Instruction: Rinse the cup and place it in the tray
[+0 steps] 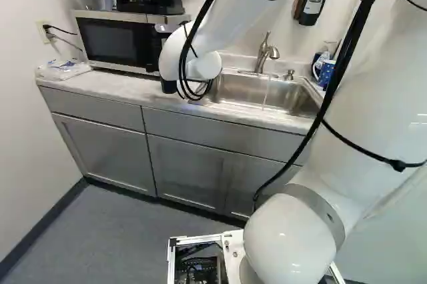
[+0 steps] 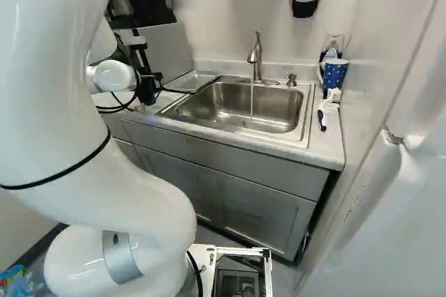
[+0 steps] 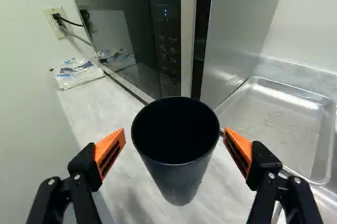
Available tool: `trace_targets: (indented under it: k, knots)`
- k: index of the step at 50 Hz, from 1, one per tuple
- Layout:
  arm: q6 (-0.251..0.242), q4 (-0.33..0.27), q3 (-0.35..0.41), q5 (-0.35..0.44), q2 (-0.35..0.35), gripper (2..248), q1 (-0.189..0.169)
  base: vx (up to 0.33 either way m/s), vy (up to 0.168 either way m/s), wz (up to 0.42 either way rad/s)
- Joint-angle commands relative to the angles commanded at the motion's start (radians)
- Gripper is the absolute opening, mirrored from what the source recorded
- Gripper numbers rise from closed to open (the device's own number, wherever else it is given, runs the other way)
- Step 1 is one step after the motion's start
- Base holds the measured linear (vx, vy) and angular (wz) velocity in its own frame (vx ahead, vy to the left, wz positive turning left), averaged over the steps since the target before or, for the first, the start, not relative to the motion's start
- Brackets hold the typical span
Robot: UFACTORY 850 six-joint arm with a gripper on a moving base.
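The hand (image 2: 149,88) was open around the black cup (image 3: 178,179), which stood upright on the worktop (image 3: 124,111) near its front edge, before the microwave (image 3: 124,37). Water ran from the faucet (image 2: 256,56); the metal tray (image 3: 279,129) lay beside the microwave.

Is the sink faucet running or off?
Running: in both base views, a thin stream of water falls from the faucet into the sink.

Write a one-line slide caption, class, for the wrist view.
The open gripper flanks a dark cup, with a microwave and a shallow metal tray on the counter beyond.
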Motion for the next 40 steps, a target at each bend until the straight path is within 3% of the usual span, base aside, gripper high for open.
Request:
trace_targets:
  k: [12, 13, 17, 18, 22, 23, 27, 28, 40]
  knots:
    - [0.0, 0.0, 0.0, 0.0, 0.0, 247, 0.0, 0.0, 0.0, 0.0]
    - [0.0, 0.0, 0.0, 0.0, 0.0, 214, 0.0, 0.0, 0.0, 0.0]
    - [0.0, 0.0, 0.0, 0.0, 0.0, 214, 0.0, 0.0, 0.0, 0.0]
    - [0.0, 0.0, 0.0, 0.0, 0.0, 176, 0.0, 0.0, 0.0, 0.0]
    - [0.0, 0.0, 0.0, 0.0, 0.0, 176, 0.0, 0.0, 0.0, 0.0]
    - [0.0, 0.0, 0.0, 0.0, 0.0, 139, 0.0, 0.0, 0.0, 0.0]
    - [0.0, 0.0, 0.0, 0.0, 0.0, 139, 0.0, 0.0, 0.0, 0.0]
    - [0.0, 0.0, 0.0, 0.0, 0.0, 126, 0.0, 0.0, 0.0, 0.0]
    - [0.0, 0.0, 0.0, 0.0, 0.0, 126, 0.0, 0.0, 0.0, 0.0]
